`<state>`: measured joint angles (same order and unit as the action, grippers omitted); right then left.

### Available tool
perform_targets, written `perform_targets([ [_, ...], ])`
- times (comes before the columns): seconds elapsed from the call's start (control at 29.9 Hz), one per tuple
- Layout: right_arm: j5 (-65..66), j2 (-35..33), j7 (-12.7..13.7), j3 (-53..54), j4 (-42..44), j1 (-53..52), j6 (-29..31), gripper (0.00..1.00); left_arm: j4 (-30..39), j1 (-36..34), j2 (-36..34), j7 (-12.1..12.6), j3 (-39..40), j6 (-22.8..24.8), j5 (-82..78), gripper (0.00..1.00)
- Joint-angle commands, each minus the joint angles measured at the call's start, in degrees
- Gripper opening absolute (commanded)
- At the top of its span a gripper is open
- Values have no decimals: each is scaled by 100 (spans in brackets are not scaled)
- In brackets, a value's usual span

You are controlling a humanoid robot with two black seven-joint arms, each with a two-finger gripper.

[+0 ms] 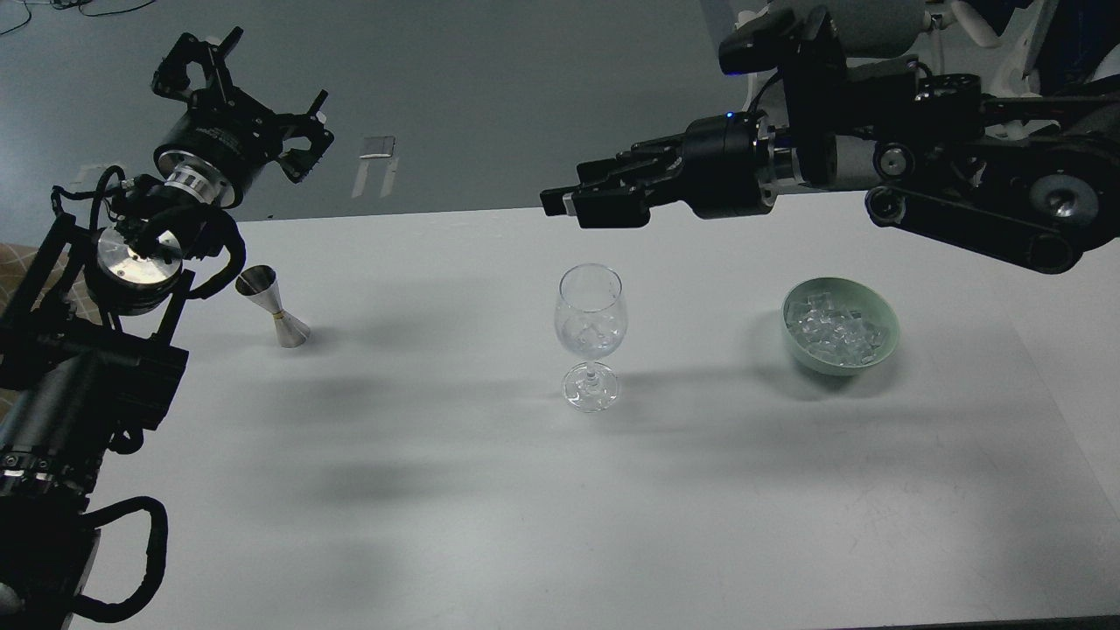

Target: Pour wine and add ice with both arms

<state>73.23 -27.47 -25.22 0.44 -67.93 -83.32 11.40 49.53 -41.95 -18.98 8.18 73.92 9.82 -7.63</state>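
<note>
- my left gripper [249, 96] hangs with fingers spread, holding nothing, up and well left of the wine glass [591, 337]; a metal jigger [273, 308] stands below it.
- my right gripper [577, 201] looks pinched together, above the glass.
- white table [437, 490], grey floor beyond.
- clear ice [831, 332] heaps a green bowl [884, 341] right of the glass; a few pieces sit in the glass.

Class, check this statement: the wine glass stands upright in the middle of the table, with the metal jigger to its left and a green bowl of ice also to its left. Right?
Not quite. The head view shows the green bowl of ice to the right of the wine glass, not its left. The jigger is on the left, as stated.
</note>
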Motion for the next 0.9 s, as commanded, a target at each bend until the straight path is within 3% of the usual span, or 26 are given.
perform_targets([
  [0.0, -1, 66, -1, 989, 262, 385, -32, 100, 4, -7, -1, 8, 0, -95, -2, 98],
  [0.3, -185, 610, -1, 3628, 798, 1914, -24, 100, -66, 99, -62, -80, -97, -7, -133, 97],
  [0.37, -431, 865, -1, 4121, 913, 2214, -24, 100, -66, 99, -141, -88, -106, 98, -212, 97],
  [0.43, -825, 1006, 8, 4630, 1114, 2390, -24, 100, -66, 99, -211, -80, -106, 500, -239, 97],
  [0.57, -1842, 1120, 8, 5123, 1474, 2460, -24, 100, -66, 116, -159, -97, -88, 889, -230, 97],
  [0.73, -3708, 1244, 8, 5370, 1888, 2487, 55, 100, -66, 108, -141, -106, -53, 907, -221, 97],
  [0.87, -4868, 1270, 8, 5379, 2352, 2531, 47, 100, -66, 90, -150, -491, -114, 925, -282, 97],
])
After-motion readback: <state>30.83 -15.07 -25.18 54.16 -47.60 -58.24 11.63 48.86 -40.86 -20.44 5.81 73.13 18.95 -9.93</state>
